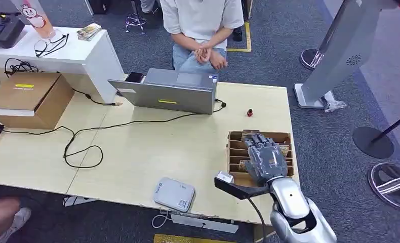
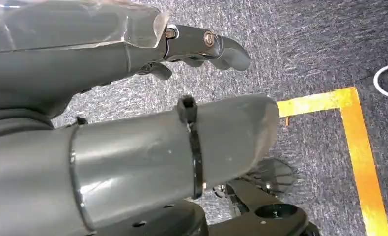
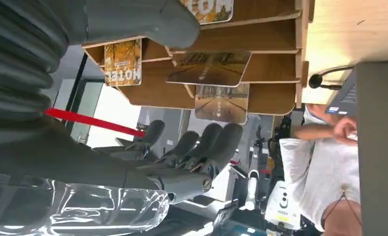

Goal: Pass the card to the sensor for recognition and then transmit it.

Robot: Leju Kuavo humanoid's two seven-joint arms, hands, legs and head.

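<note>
The right hand [image 1: 265, 158] hovers with fingers spread and empty over the slotted wooden card rack [image 1: 285, 136] on the table; reaching for a printed hotel card [image 3: 123, 62], it may nudge neighbouring cards

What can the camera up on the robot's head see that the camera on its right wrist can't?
Head view alone: the whole table, the white card reader near its front edge and the cardboard box.

Right wrist view alone: the cards close up, one reading HOTEL.

Both: the right hand over the wooden card rack, the laptop and the seated person.
</note>
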